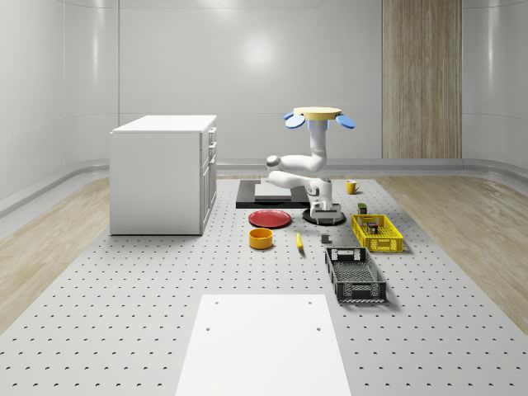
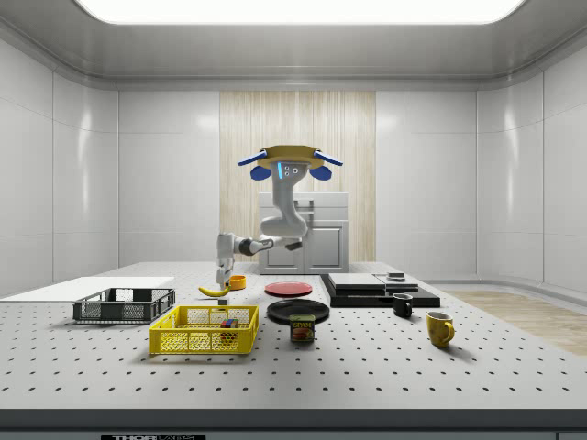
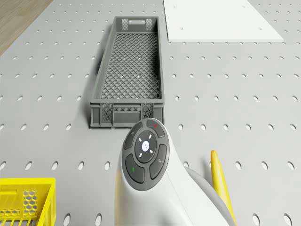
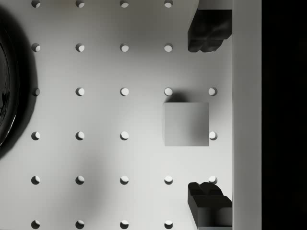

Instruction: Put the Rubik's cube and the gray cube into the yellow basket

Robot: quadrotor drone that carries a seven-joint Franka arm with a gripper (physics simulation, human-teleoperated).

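The drone [image 1: 319,115] is seen hovering over the perforated grey table [image 1: 124,280]. Its gripper [image 4: 210,117], jaws apart, is held above the small plain gray cube [image 4: 186,124], beside the yellow mesh basket [image 1: 376,233].

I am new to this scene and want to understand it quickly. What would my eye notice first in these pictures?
First the drone, hovering above the perforated table near the black plate, its white arm bent down. Its hand is open above the gray cube, which lies between the fingers. Next, the yellow basket stands out, beside the dark gray basket.
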